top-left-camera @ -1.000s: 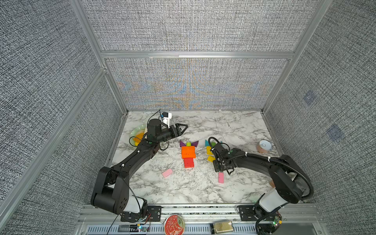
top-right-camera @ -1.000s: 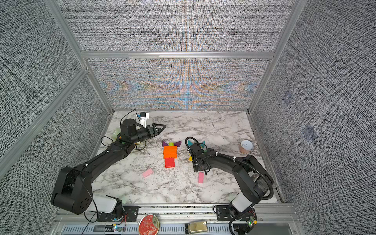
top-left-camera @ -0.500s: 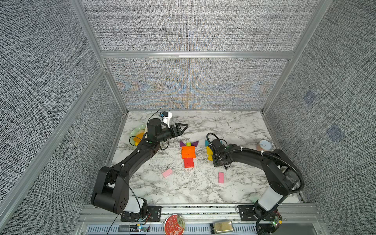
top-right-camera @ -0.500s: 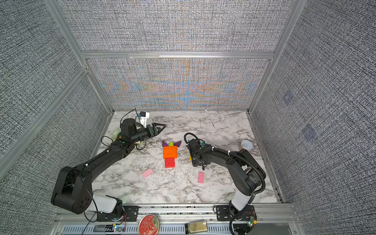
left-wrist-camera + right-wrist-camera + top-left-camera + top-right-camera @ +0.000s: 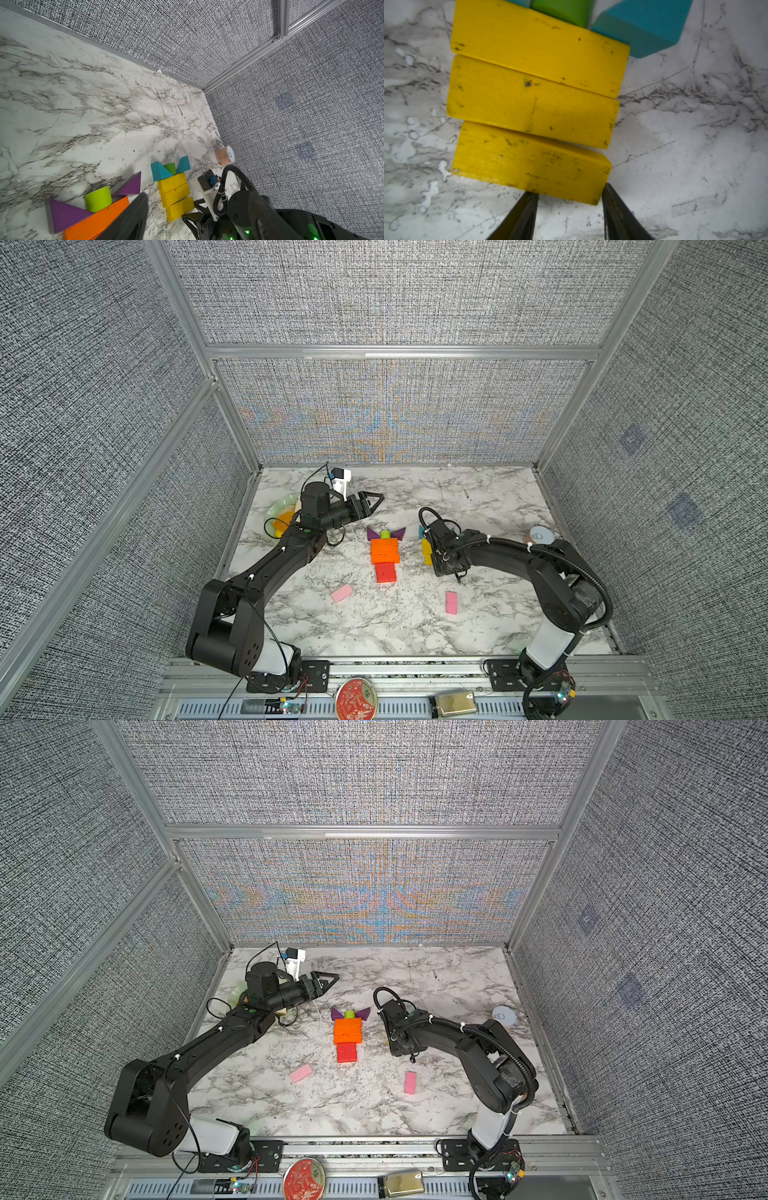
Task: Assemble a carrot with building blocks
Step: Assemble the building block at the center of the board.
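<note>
In both top views a carrot lies in the middle of the table (image 5: 478, 497): orange bars (image 5: 384, 551), red bars (image 5: 385, 572) below them, purple triangles (image 5: 372, 533) and a green stub (image 5: 385, 534) on top. Just beside it lie yellow bars (image 5: 427, 551), with the right gripper (image 5: 434, 566) low at their near end. The left gripper (image 5: 376, 499) hovers open, well apart. Two pink bars (image 5: 301, 1073) lie loose in front.

Left wrist view: teal triangles (image 5: 160, 171) cap the yellow bars. The end bar (image 5: 180, 208) sits askew.

Right wrist view: the fingers (image 5: 527, 207) are parted at the end bar's long edge and grip nothing. Squaring it likely calls for an even, gentle push so the neighbouring bars stay put.

Since a second ago, the right gripper has drawn in from nearer a pink bar. The left arm is unchanged.
</note>
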`<state>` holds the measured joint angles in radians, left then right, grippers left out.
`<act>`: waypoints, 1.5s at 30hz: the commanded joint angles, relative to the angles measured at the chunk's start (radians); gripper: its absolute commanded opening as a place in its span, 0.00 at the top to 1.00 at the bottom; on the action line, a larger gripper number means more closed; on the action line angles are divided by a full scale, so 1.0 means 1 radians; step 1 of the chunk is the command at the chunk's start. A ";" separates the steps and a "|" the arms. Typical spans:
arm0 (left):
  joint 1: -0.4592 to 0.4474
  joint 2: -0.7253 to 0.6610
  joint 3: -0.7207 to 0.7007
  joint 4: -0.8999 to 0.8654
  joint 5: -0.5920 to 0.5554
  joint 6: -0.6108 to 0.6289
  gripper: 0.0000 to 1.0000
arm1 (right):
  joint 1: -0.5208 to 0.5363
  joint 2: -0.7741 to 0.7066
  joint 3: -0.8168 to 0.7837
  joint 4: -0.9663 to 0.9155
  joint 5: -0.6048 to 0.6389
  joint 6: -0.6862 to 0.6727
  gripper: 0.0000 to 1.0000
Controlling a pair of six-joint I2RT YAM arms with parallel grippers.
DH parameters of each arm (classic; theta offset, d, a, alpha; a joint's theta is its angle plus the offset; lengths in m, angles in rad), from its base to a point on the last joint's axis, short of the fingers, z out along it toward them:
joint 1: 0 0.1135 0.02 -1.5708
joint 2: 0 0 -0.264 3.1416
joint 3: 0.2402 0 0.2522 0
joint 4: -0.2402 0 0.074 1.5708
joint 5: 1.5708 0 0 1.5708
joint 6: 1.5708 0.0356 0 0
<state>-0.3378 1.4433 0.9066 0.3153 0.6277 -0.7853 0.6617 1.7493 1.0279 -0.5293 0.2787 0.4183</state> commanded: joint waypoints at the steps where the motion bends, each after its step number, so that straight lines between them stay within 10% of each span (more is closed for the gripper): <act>1: 0.000 -0.004 0.008 -0.007 0.003 0.012 0.22 | -0.001 -0.011 -0.007 0.000 -0.021 -0.034 0.47; 45: -0.048 0.057 0.022 -0.027 0.010 0.029 0.23 | -0.005 0.021 0.014 0.013 0.069 -0.107 0.47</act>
<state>-0.3847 1.4979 0.9199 0.2741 0.6296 -0.7673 0.6563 1.7645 1.0363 -0.4988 0.3256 0.3080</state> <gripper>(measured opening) 0.772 0.527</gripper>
